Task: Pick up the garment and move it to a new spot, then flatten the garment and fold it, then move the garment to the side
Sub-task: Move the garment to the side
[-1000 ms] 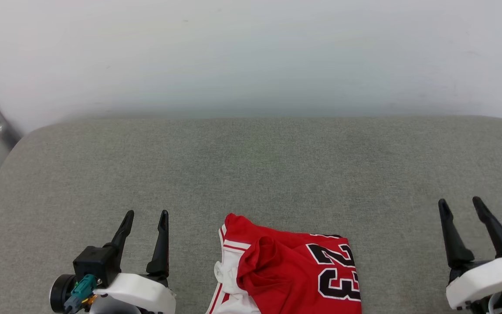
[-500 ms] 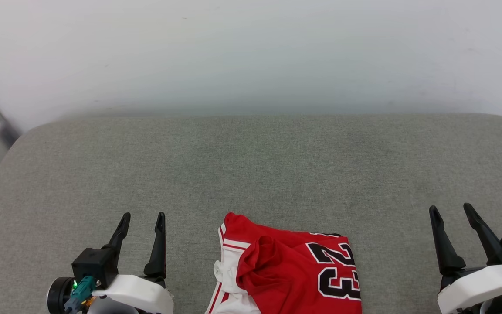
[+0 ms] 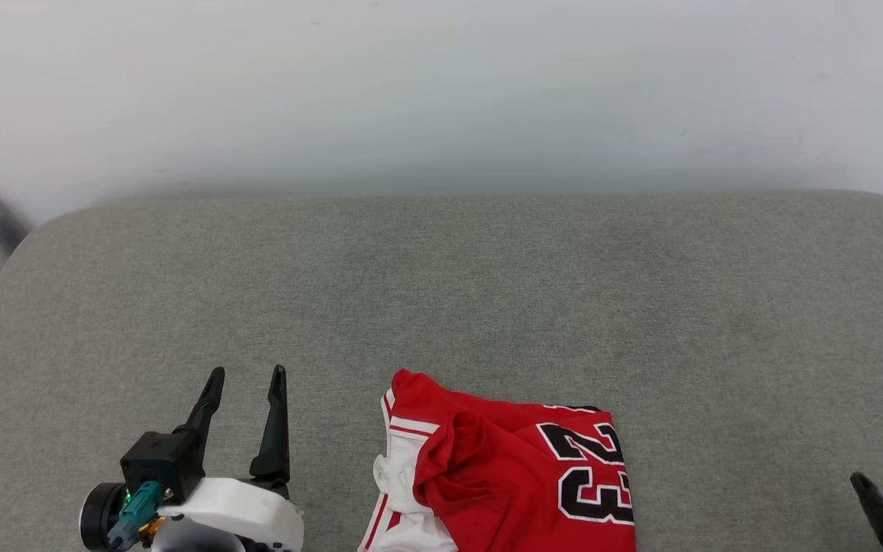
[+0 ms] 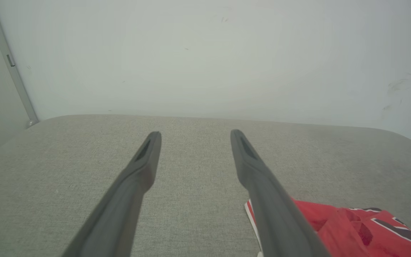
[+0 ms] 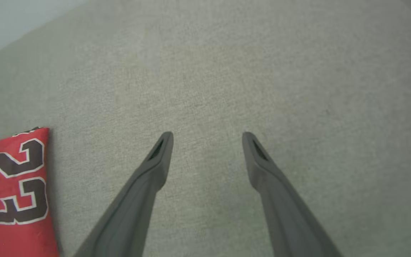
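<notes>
Garment point(image 3: 518, 475): near edge, mid worktop point(image 3: 441, 291), roughly folded, left part rumpled. Left gripper point(image 3: 248, 369): spread wide, empty, near garment's left side. Right gripper point(image 5: 207, 134): spread wide, empty, well right. Likely remaining: tidy fold, shift aside.

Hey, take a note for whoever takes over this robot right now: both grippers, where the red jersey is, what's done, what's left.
left gripper: open, empty, over the grey cushion, left of the shirt, not touching it.
right gripper: open, empty, over bare cushion right of the shirt.
red jersey T-shirt: folded bundle at the cushion's near edge, "23" facing up, white sleeve at its left.
Done: it looks folded.
Left: probably moving it to the side; it lies roughly midway between the grippers.
</notes>
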Controlling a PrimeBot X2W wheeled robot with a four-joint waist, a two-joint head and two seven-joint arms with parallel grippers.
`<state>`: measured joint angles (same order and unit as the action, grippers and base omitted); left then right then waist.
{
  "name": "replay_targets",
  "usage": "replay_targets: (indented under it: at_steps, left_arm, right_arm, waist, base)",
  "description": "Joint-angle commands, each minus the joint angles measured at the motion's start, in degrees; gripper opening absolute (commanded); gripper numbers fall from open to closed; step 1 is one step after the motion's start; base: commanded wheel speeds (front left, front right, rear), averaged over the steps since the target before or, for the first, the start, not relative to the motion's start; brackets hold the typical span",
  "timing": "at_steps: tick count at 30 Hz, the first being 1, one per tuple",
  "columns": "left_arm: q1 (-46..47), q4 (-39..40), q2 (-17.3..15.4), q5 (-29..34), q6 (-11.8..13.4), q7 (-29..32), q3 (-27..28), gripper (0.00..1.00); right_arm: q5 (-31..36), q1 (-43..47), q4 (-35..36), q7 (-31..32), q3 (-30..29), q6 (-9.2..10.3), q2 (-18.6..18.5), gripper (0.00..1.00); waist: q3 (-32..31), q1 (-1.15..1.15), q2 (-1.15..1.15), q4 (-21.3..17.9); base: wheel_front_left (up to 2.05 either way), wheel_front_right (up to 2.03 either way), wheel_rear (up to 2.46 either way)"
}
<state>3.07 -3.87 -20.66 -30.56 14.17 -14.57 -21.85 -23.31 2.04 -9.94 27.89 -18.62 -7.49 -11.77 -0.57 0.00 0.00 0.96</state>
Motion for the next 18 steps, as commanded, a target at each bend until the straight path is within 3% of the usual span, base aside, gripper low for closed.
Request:
replay_targets:
  at_steps: [1, 4, 9, 14, 18]
  left_arm:
    - [0.7, 0.0, 0.2, 0.1, -0.1, -0.3, 0.1, 1.00]
    - [0.9, -0.2, 0.5, 0.2, -0.3, -0.3, 0.1, 1.00]
    - [1.8, -0.4, 1.2, 0.6, -0.9, -0.5, 0.2, 1.00]
    - [3.6, -0.8, 2.0, 1.1, -1.7, -0.6, 0.2, 1.00]
    - [5.1, -1.1, 2.5, 1.5, -2.5, -0.6, 0.5, 1.00]
  right_arm:
    - [-1.2, -1.2, -0.8, 2.3, -0.5, 0.00, -0.2, 1.00]
    - [-5.7, -2.1, -3.9, 13.2, -2.6, 0.00, 0.8, 1.00]
    - [-13.8, -5.1, -6.3, 27.7, -5.5, 0.00, 6.4, 1.00]
    - [-20.7, -8.2, -9.2, 31.9, -3.4, 0.00, 8.6, 1.00]
    - [-27.2, -10.9, -13.2, 30.9, 0.9, 0.01, 9.1, 1.00]
  waist:
    - [0.1, 0.00, 0.00, 0.2]
    - [0.4, 0.00, 0.00, 0.8]
    - [1.8, 0.00, 0.00, 2.3]
    - [4.0, 0.00, 0.00, 4.2]
    - [5.2, 0.00, 0.00, 5.4]
  base:
    - [0.00, 0.00, 0.00]
    - [0.00, 0.00, 0.00]
    - [0.00, 0.00, 0.00]
    - [0.00, 0.00, 0.00]
    - [0.00, 0.00, 0.00]
